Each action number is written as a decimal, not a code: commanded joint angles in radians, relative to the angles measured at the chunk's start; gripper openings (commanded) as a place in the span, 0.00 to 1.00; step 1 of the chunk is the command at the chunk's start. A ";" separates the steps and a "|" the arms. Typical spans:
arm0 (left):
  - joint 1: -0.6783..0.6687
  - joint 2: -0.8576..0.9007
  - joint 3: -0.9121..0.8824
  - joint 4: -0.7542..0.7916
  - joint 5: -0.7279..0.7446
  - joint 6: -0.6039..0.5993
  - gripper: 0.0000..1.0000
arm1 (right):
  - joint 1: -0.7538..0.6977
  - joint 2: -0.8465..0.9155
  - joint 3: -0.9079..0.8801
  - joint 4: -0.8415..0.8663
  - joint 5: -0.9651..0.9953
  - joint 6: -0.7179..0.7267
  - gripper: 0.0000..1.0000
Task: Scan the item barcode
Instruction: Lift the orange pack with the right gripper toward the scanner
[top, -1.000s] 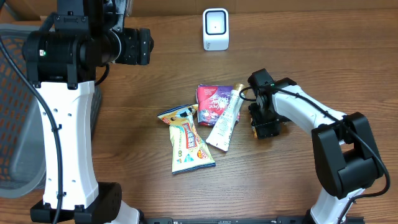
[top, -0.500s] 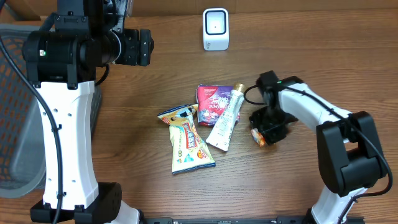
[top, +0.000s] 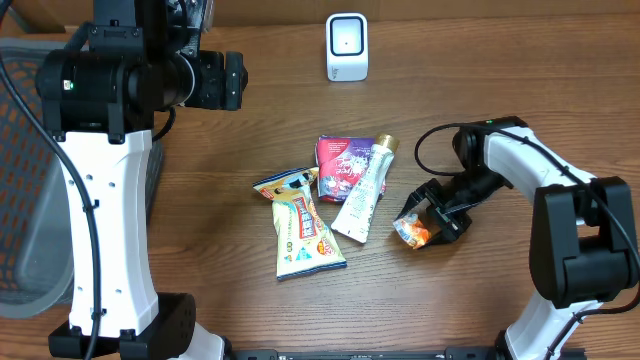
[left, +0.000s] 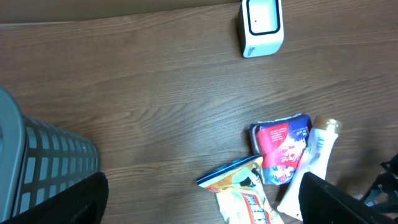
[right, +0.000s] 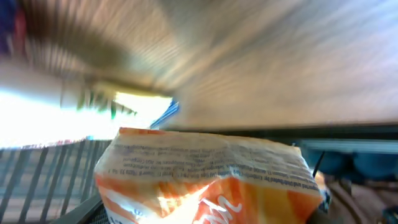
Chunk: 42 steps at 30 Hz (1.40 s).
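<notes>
Left arm (top: 100, 200) high, left fingers (left: 348, 202) wide apart; right arm (top: 522, 162) low, right fingers (top: 450, 215) tight around orange packet (top: 412, 232).

Open tabletop (top: 300, 110) between scanner (top: 347, 46) and packet cluster (top: 305, 230); basket (top: 20, 200) blocks left edge.

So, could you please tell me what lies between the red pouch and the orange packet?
A white tube, overlapping the red pouch and clear of the orange packet; the overhead view shows it.
</notes>
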 joint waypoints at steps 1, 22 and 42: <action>0.002 0.009 0.011 0.000 -0.009 0.016 0.90 | -0.003 0.005 0.007 -0.042 -0.187 -0.141 0.64; 0.003 0.009 0.010 -0.004 -0.009 0.016 0.94 | -0.003 0.005 0.007 -0.008 -0.335 -0.298 0.64; 0.003 0.009 0.010 -0.003 -0.113 0.016 1.00 | -0.003 -0.010 0.411 0.240 0.169 -0.331 0.58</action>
